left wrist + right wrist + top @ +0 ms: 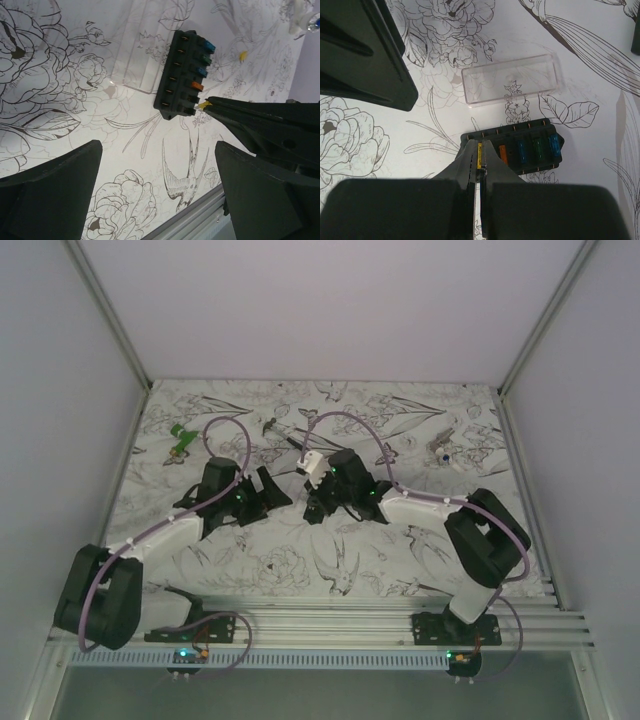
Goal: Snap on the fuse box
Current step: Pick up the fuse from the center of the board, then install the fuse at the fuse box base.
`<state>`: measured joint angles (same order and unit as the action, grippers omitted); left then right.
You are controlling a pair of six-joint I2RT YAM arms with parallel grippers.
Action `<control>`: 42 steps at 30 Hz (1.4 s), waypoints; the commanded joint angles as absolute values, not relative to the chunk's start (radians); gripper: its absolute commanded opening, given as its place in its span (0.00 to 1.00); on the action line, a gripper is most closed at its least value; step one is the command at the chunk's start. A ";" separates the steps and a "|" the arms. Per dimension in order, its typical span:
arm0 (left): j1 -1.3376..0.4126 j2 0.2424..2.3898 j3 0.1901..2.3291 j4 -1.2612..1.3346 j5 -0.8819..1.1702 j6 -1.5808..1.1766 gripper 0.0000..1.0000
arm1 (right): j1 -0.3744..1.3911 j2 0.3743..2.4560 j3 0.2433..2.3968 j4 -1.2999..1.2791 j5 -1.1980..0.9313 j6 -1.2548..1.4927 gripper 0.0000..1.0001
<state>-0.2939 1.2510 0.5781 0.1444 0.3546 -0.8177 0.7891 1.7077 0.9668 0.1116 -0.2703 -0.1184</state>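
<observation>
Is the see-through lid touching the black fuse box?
Apart. In the right wrist view, a strip of flowery tablecloth shows between the clear lid and the fuse box.

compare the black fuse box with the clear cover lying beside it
The fuse box is opaque black; the clear cover is see-through. The fuse box holds coloured fuses; the cover lies empty. The right gripper pinches a yellow fuse at the box; nothing touches the cover. Both are similar-sized oblongs lying flat.

White-walled lab enclosure (330,310), aluminium-framed.
</observation>
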 commanded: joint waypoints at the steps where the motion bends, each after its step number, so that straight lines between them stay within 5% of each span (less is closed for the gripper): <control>1: -0.281 1.316 0.615 0.103 0.389 -0.798 1.00 | 0.801 1.735 1.012 0.118 -0.244 -0.166 0.00; 42: -0.279 1.400 0.653 0.082 0.423 -0.815 1.00 | 0.818 1.775 0.977 0.129 -0.196 -0.244 0.00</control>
<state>-0.2859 1.3815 0.6334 0.1040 0.3988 -0.8154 0.8070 1.7683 0.9840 0.1013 -0.2077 -0.2249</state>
